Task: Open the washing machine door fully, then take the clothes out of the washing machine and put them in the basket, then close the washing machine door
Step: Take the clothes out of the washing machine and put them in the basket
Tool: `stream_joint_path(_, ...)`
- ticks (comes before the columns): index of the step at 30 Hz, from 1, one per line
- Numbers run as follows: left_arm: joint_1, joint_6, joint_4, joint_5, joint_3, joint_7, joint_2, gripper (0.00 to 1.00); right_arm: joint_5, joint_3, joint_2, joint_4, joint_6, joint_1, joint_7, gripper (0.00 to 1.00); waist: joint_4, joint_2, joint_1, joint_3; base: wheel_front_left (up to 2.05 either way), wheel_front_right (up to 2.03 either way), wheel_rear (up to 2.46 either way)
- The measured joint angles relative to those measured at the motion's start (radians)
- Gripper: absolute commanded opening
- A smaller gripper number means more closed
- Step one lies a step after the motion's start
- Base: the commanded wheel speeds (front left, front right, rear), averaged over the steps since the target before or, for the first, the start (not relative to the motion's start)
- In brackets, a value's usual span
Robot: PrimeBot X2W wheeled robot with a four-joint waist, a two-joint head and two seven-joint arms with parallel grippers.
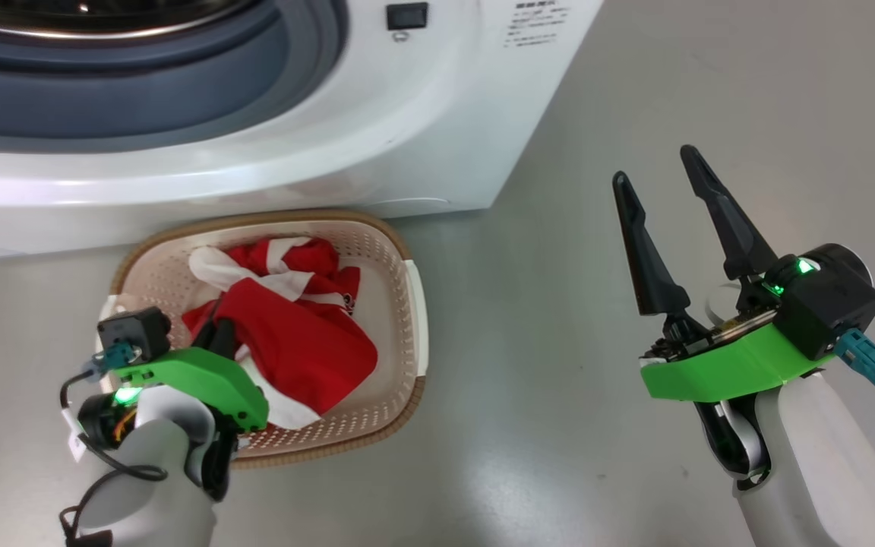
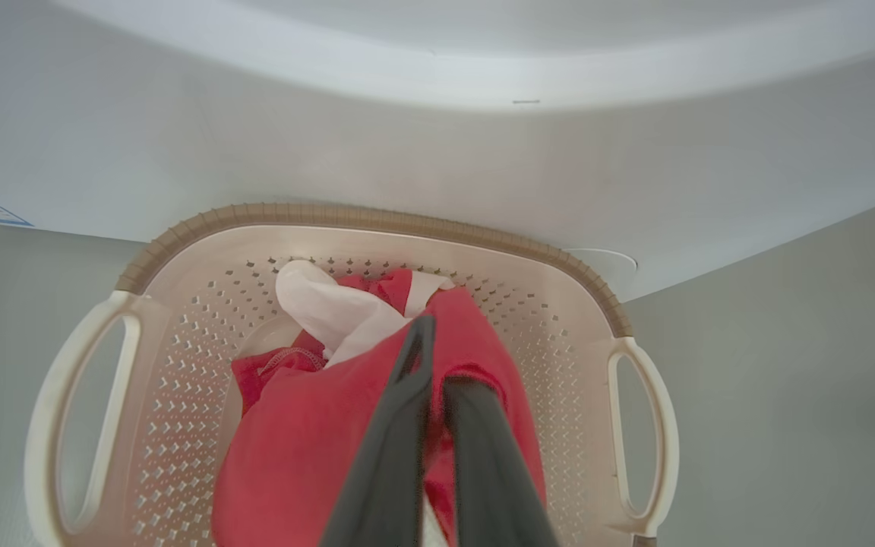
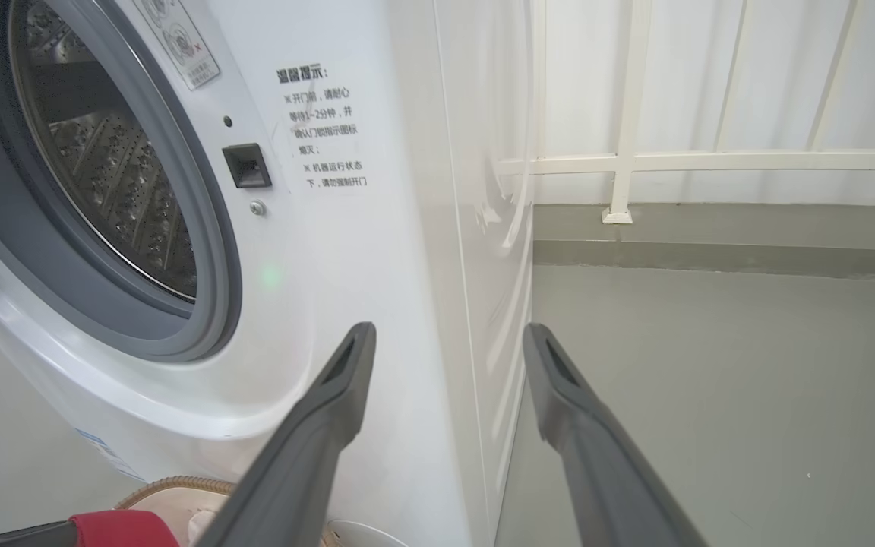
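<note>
Left gripper [image 2: 437, 353] is pinching the clothes [image 2: 293, 448] inside the basket [image 2: 377, 216]; right gripper [image 1: 654, 163] is idling, spread. Risk: cloth clinging on release and dragging back out during withdrawal.

A laundry corner: a white washing machine [image 3: 377, 228] stands on grey floor [image 3: 711, 380] beside a white railing [image 3: 627, 159].
</note>
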Motion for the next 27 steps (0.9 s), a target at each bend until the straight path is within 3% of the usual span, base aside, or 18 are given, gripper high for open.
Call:
stream_joint_path(10,-0.039,-0.009,0.091,-0.004,0.005,0.0,0.011,0.0,0.01,0.003,0.0,-0.002,0.0,-0.009,0.0,1.0,-0.06,0.0,0.0001,0.045,0.0,0.0,0.0)
stream_joint_path(11,-0.044,-0.009,0.092,-0.004,0.005,0.0,0.011,0.27,0.01,0.004,0.0,-0.001,0.0,-0.009,0.0,1.0,-0.066,0.0,0.0001,0.048,0.0,0.0,0.0)
stream_joint_path(13,-0.049,-0.01,0.089,-0.003,0.003,0.0,0.014,1.0,0.023,0.006,0.001,0.001,0.0,-0.009,0.0,1.0,-0.078,0.0,0.0001,0.052,0.0,0.0,0.0)
stream_joint_path(21,-0.018,-0.01,0.025,0.021,0.008,0.0,0.03,1.0,0.042,0.007,0.001,0.042,0.0,-0.007,0.0,1.0,-0.092,0.0,0.0001,0.012,0.0,0.0,0.0)
stream_joint_path(27,0.079,-0.01,-0.107,0.053,0.037,0.0,0.026,1.0,0.039,0.02,0.001,0.059,0.0,0.004,0.0,1.0,-0.077,0.0,0.0001,-0.057,0.0,0.0,0.0)
